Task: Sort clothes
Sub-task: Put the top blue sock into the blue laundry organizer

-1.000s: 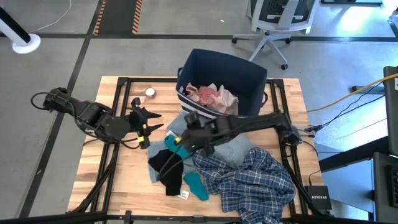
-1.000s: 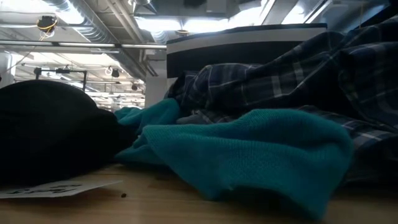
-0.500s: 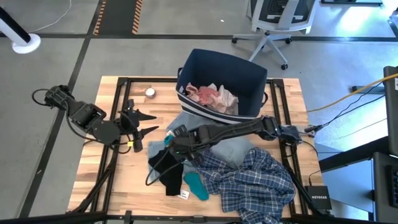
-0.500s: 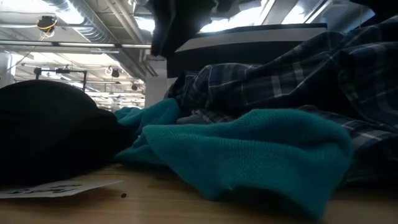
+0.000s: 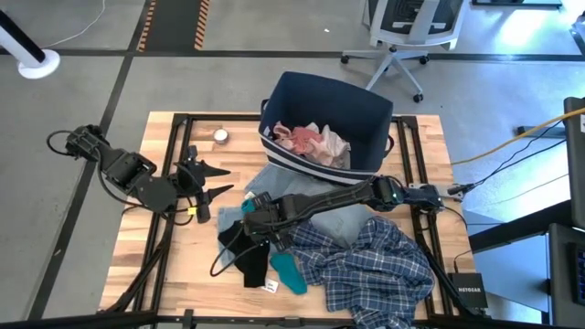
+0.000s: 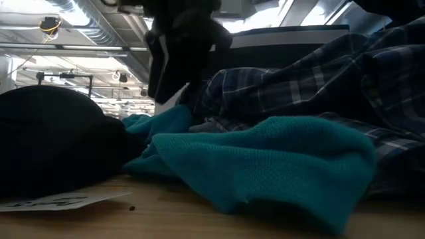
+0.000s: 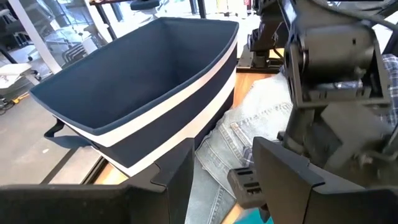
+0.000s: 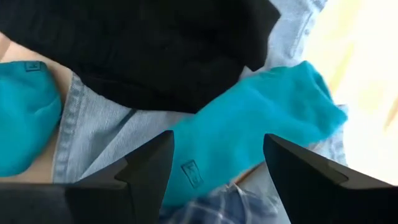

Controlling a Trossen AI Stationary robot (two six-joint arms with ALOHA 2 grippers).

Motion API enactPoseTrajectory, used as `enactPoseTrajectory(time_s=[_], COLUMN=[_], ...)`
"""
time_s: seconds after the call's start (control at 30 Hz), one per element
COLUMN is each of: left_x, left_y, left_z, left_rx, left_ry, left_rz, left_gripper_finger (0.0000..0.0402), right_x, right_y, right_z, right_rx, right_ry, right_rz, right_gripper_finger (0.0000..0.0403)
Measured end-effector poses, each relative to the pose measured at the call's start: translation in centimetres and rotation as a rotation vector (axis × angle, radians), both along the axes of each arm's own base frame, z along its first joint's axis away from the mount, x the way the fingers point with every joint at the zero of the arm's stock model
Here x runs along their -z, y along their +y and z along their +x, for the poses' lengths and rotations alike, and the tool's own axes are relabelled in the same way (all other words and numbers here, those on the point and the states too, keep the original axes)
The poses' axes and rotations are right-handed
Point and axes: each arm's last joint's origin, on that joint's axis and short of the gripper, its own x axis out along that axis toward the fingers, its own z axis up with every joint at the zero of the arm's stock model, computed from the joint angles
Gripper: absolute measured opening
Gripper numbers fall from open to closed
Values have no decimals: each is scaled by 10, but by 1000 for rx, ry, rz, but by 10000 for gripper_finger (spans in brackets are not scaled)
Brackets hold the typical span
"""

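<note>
My right gripper (image 5: pixel 251 217) is open, its fingers pointing down just above a teal sock (image 8: pixel 261 124) and a black piece (image 8: pixel 143 43). Both lie on light blue denim (image 8: pixel 106 130). In the low view it (image 6: pixel 179 53) hangs over the teal cloth (image 6: pixel 265 159). The blue-white plaid shirt (image 5: pixel 366 260) is heaped at the near right. Another teal sock (image 5: pixel 289 272) and black cloth (image 5: pixel 247 254) lie near the front. Pink pieces (image 5: pixel 311 140) sit in the navy bin (image 5: pixel 366 110). My left gripper (image 5: pixel 208 179) waits open and empty at the table's left.
The striped navy bin (image 7: pixel 149 93) stands at the table's far middle, with denim (image 7: pixel 249 124) spread at its foot. A small round object (image 5: pixel 220 136) lies at the far left. A white tag (image 5: pixel 270 286) lies near the front edge. An office chair (image 5: pixel 402 37) stands beyond the table.
My right gripper has gone toward the table's left and down, over the teal and black pieces, and has come into the low view from above. My left gripper has drawn back a little toward the table's left edge. The clothes have kept still.
</note>
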Motion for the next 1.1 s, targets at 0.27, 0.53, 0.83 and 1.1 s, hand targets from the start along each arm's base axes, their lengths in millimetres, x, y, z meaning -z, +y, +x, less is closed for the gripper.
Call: enactPoseTrajectory(time_s=[0.27,0.53,0.83,1.1], left_x=[0,0,0,0], left_y=[0,0,0,0], left_z=[0,0,0,0], left_rx=[0,2,2,2], left_ry=[-1,1,1,1], left_rz=[0,4,6,7], left_gripper_finger=[158,158,158,158], right_x=[30,30,30,28], right_y=[-2,-2,-4,-3], right_z=[4,4,3,2], right_rx=[33,35,24,-28], right_ry=[62,63,69,76], right_rz=[-111,-123,-171,-203], right_gripper_finger=[266,236,115,11])
